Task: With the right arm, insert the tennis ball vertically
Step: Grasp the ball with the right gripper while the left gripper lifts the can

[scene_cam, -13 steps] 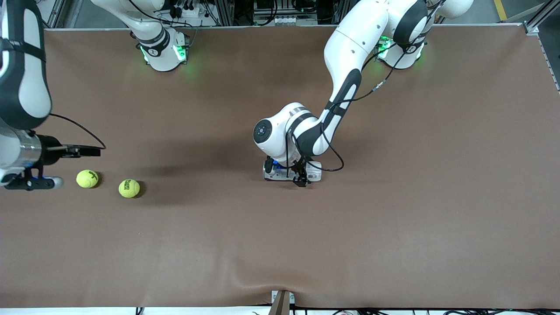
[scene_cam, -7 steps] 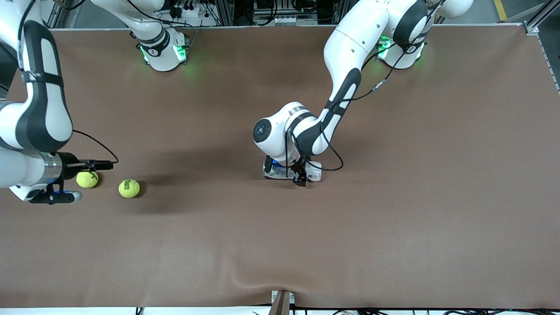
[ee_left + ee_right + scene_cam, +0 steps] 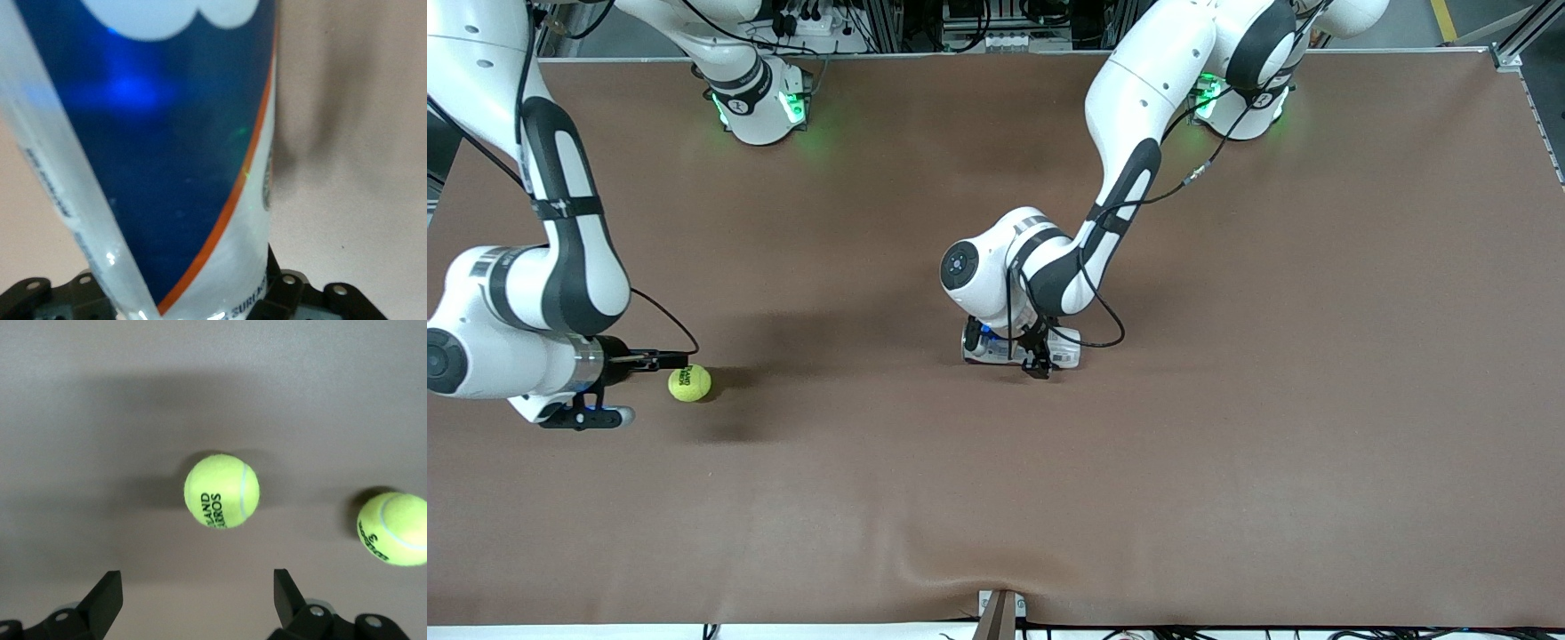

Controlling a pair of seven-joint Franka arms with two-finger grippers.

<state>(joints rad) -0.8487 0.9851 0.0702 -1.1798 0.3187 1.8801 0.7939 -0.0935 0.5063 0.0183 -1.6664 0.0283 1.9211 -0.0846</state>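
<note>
Yellow felt: a tennis ball (image 3: 221, 491) is lying on the brown table (image 3: 1227, 462), just ahead of my right gripper (image 3: 193, 600) and centred between its fingers.
My jaws: I am holding them wide apart, gripping nothing.
Second ball (image 3: 393, 529): off to one side.
Left gripper (image 3: 1039, 363): pinching the clear, blue-labelled can (image 3: 167, 167) mid-table.
Progress: no ball picked or inserted yet; grasping, carrying and dropping in are all remaining.
</note>
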